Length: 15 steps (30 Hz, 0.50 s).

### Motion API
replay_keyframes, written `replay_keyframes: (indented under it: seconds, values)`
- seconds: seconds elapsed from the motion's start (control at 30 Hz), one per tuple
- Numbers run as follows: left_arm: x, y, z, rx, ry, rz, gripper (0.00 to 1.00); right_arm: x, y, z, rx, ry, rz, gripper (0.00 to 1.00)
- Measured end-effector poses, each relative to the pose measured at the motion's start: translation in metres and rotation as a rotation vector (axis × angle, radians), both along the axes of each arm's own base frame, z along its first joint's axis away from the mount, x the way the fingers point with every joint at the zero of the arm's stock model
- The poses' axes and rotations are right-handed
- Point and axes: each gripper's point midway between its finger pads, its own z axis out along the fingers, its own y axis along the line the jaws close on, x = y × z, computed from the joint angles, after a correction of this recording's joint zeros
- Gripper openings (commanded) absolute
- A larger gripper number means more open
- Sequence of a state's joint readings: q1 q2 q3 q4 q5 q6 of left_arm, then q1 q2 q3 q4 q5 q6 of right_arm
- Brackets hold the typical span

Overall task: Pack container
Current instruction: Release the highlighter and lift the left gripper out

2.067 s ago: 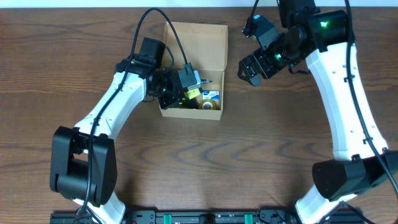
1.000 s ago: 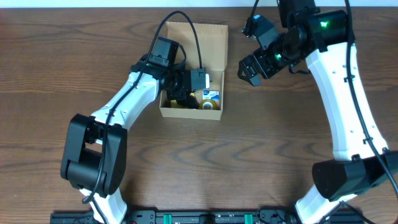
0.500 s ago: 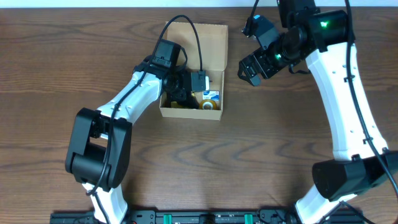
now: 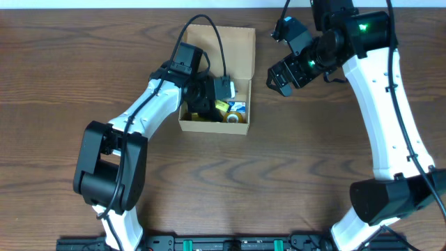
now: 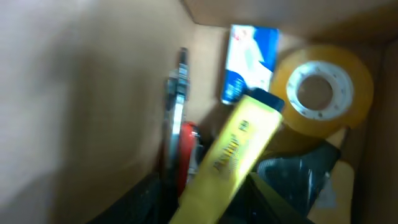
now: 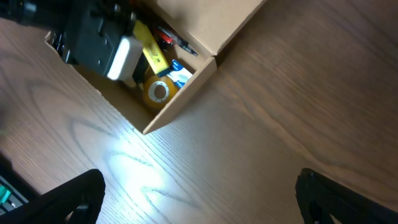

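The left gripper (image 4: 208,104) is reaching into the open kraft cardboard box (image 4: 212,127) sitting far-centre on the table (image 4: 70,70), part open over a yellow marker (image 5: 239,149) beside a tape roll (image 5: 320,93), while the right gripper (image 4: 279,77) is hovering spread wide just right of the box.

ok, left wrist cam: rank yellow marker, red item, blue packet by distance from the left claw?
1. yellow marker, centre, at the left claw.
2. red item, just left of the marker.
3. blue packet, against the container far wall.
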State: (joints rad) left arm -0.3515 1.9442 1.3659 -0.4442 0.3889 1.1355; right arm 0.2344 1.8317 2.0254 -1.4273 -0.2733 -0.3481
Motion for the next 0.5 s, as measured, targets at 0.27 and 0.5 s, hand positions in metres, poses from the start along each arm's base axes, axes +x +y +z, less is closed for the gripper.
replay_keyframes:
  seconds: [0.27, 0.5]
  values:
    - [0.046, -0.014, 0.088, -0.143, -0.117, 0.179, 0.06, 0.000, 0.000, 0.000, 0.000, 0.000, 0.000, 0.99]
    - [0.042, -0.004, 0.164, -0.206, -0.244, 0.248, 0.06, 0.000, 0.000, 0.000, 0.000, 0.000, 0.000, 0.99]
